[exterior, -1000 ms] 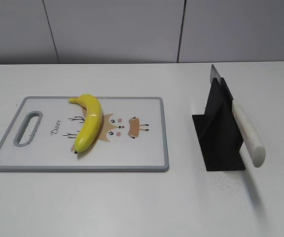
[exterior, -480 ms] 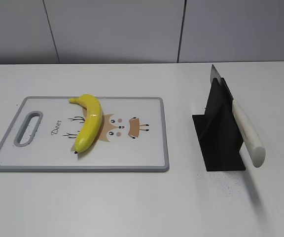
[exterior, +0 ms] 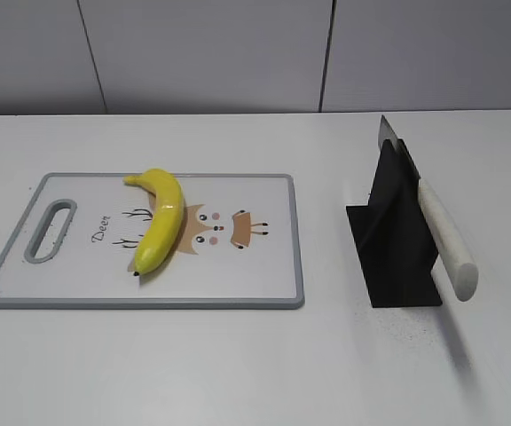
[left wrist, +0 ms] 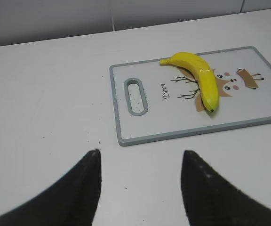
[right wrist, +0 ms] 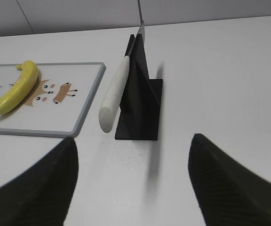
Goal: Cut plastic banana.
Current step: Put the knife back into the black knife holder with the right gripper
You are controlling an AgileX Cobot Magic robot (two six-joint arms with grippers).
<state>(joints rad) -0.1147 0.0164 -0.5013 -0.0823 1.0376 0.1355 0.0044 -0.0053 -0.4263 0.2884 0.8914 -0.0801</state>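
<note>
The yellow plastic banana [exterior: 159,218] lies on a white cutting board with a grey rim [exterior: 299,257], left of the deer print; it also shows in the left wrist view [left wrist: 200,77] and the right wrist view [right wrist: 14,87]. A knife with a white handle [exterior: 446,238] rests slanted in a black stand [exterior: 396,253], also in the right wrist view [right wrist: 115,92]. My left gripper [left wrist: 139,157] is open and empty, over bare table near the board's handle end. My right gripper [right wrist: 133,143] is open and empty, in front of the stand. Neither gripper shows in the exterior view.
The cutting board [left wrist: 121,113] has a slot handle [left wrist: 136,95] at its left end. The white table [exterior: 238,364] runs back to a grey panelled wall [exterior: 238,53].
</note>
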